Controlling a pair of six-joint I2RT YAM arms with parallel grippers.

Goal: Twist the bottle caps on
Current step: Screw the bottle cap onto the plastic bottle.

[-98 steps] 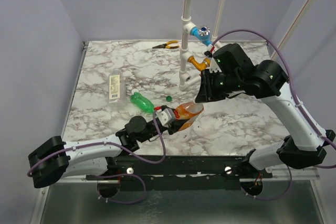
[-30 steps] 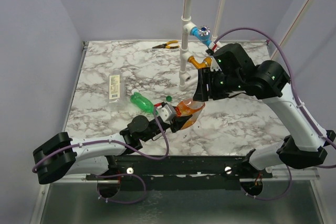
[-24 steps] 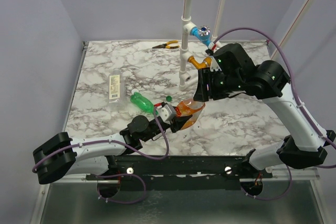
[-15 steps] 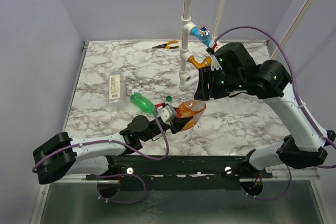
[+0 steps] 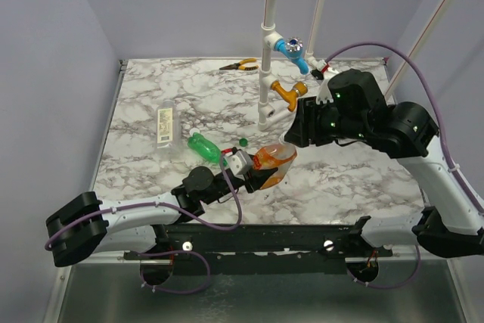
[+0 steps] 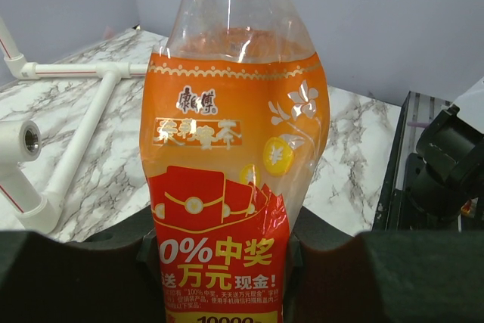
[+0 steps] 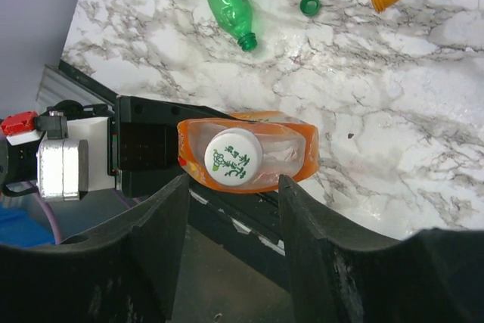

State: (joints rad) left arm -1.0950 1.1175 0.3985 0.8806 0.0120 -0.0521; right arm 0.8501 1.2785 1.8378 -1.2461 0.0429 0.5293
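Hold orange bottle (image 6: 234, 149) steady at front-centre of worktop (image 5: 151, 88) with left hand (image 5: 249, 170), clamped low on it
Drop right hand (image 7: 231, 187), half-spread and empty, square over white cap (image 7: 233, 158) on neck; pinch, twist clockwise, no cross-threading

Three bottles (image 5: 204, 147) (image 5: 274, 160) (image 5: 164, 125), two caps (image 5: 243, 142) (image 7: 234, 158), two tap handles (image 5: 290, 47) (image 5: 290, 93), one pair of pliers (image 5: 239, 66), one pipe frame (image 5: 268, 51).
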